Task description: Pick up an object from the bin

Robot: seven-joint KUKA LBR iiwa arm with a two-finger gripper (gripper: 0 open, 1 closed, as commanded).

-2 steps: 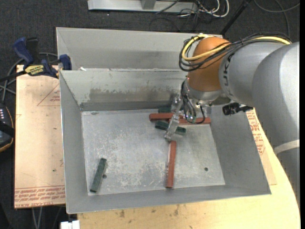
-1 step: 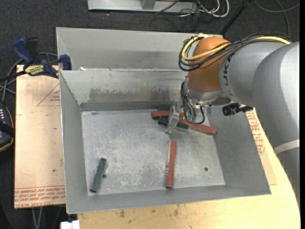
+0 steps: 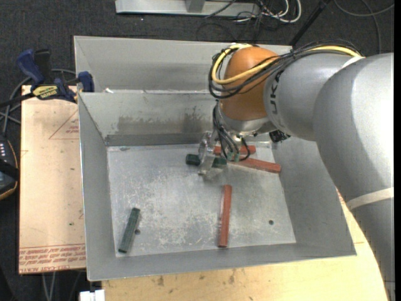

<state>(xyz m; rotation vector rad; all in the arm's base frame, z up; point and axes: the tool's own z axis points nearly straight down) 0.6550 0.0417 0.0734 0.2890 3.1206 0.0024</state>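
matt grey metal bin (image 3: 156,187) with scuffed, whitish floor. dull red stick (image 3: 223,216) and dark green stick (image 3: 130,230), smooth, unshiny. glossy orange cover (image 3: 247,83); satin-smooth silver arm (image 3: 338,99).

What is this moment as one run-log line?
gripper low, bin back; green block at its left; back red stick at its right; front red stick, green stick apart

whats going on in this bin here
The arm reaches in from the view's right, and its gripper is down near the floor at the back middle of the bin, right at a small dark green piece. A red stick lies just beside it, toward the arm. Whether anything is held cannot be told. A second red stick lies nearer the front, and a dark green stick lies in the front left corner.
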